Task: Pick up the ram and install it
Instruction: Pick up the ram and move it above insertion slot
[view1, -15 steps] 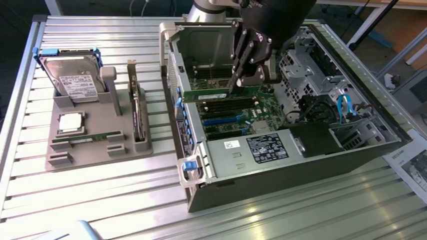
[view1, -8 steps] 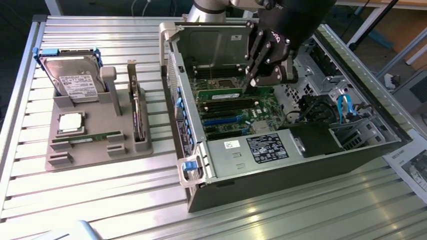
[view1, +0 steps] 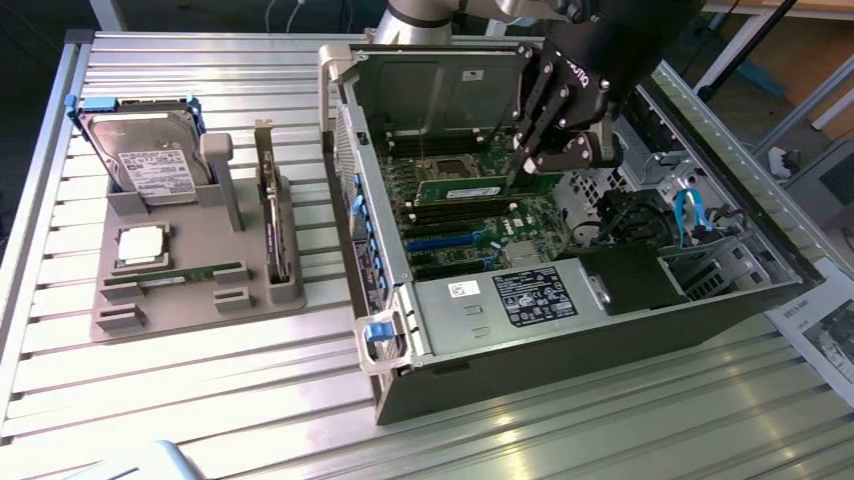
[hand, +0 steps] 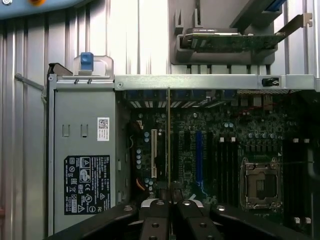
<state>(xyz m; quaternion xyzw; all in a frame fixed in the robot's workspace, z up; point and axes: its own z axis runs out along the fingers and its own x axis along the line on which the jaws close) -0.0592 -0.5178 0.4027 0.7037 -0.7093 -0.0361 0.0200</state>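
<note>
The ram (view1: 461, 187) is a narrow green stick held level over the motherboard inside the open computer case (view1: 350, 150). My gripper (view1: 525, 168) is shut on it between its ends, coming down from above. In the wrist view the ram (hand: 168, 135) shows edge-on as a thin line running out from between my fingers (hand: 156, 216). The black memory slots (view1: 461, 207) lie just beneath and beside the stick. I cannot tell whether the stick touches the board.
On the exterior view's left, a grey holder (view1: 200, 300) carries a hard drive (view1: 150, 160), a square silver chip (view1: 140, 243), a dark expansion card (view1: 274, 215) and another green stick (view1: 187, 274). The power supply (view1: 534, 295), cables (view1: 687, 215) and processor socket (hand: 260, 182) crowd the case.
</note>
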